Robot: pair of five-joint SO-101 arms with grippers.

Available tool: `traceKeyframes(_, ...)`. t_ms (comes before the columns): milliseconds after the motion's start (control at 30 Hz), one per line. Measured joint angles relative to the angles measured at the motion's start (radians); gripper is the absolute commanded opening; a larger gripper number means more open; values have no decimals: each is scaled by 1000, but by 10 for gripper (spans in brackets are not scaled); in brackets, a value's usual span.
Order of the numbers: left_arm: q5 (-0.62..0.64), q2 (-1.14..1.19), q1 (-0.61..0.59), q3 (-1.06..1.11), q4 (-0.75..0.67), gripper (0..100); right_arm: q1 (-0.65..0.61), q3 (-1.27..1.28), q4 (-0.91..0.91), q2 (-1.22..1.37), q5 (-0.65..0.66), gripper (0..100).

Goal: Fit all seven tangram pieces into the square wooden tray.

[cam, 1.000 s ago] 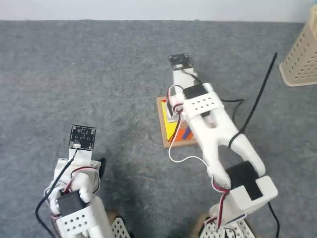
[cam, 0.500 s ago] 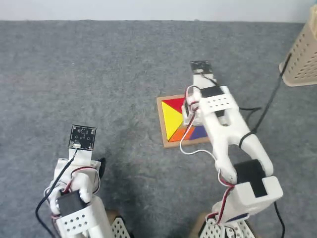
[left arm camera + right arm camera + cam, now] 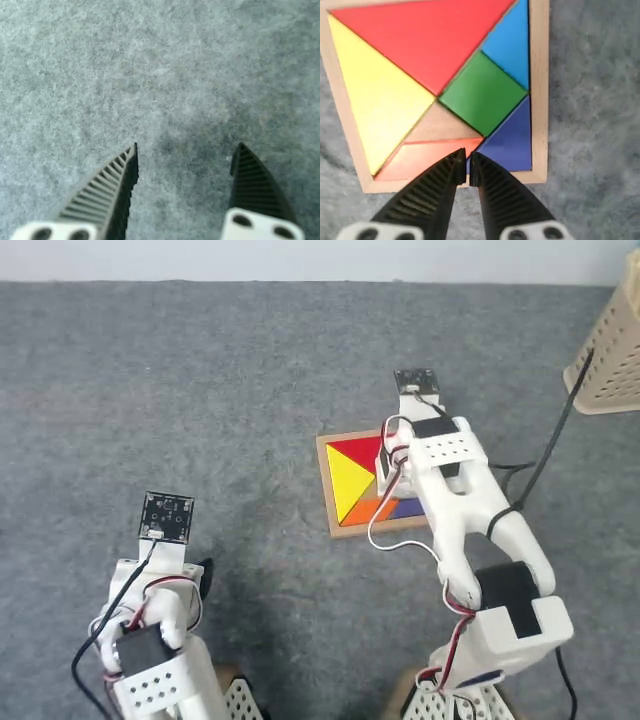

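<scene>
The square wooden tray (image 3: 539,55) (image 3: 327,480) lies on the grey carpet with its coloured pieces fitted flat inside. I see a red triangle (image 3: 430,37), yellow triangle (image 3: 375,95), green square (image 3: 482,92), light blue triangle (image 3: 512,42), dark blue triangle (image 3: 512,142), a triangular gap of bare wood and an orange piece (image 3: 427,157). My right gripper (image 3: 468,162) is shut and empty, above the tray's near edge where orange meets dark blue. My left gripper (image 3: 185,165) is open over bare carpet, at the high view's lower left (image 3: 165,530).
A beige perforated basket (image 3: 612,345) stands at the far right edge. A black cable (image 3: 545,455) runs from the right arm toward it. Grey carpet surrounds the tray on all sides.
The right arm has swung to the right and drawn back, uncovering the red and yellow pieces in the tray. The left arm has stayed still.
</scene>
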Motion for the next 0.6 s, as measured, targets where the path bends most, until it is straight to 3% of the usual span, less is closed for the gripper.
traceKeyframes(400, 0, 0, 0, 0, 0, 280, 38, 109, -3, -133, 0, 6)
traceKeyframes(600, 0, 0, 0, 0, 0, 280, 40, 307, -123, -278, 0, 6)
